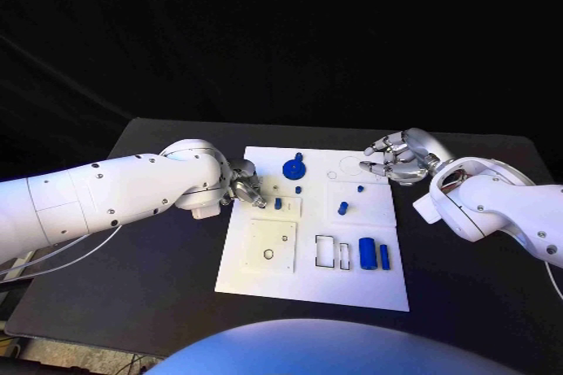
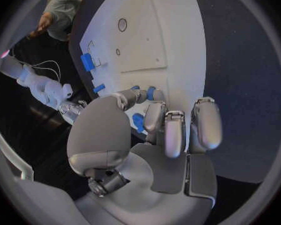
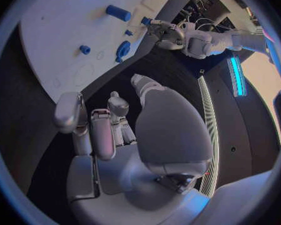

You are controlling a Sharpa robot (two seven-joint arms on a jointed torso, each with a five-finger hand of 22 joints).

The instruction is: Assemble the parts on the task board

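Task board (image 1: 352, 285), a white flat plate, lies in the middle of the black table (image 1: 481, 285) and carries small blue parts (image 1: 367, 251). Left hand (image 1: 246, 188) pinches one blue peg (image 1: 278, 202) at its left edge. Right hand (image 1: 399, 158) hovers at its far right corner, fingers curled, holding nothing.

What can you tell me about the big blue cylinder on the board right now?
The blue cylinder lies on its side on the task board, near its edge on the robot's right, lengthwise toward the robot. It looks like smooth matte plastic. A slimmer blue bar lies alongside it; contact between them is unclear. Neither hand touches it.
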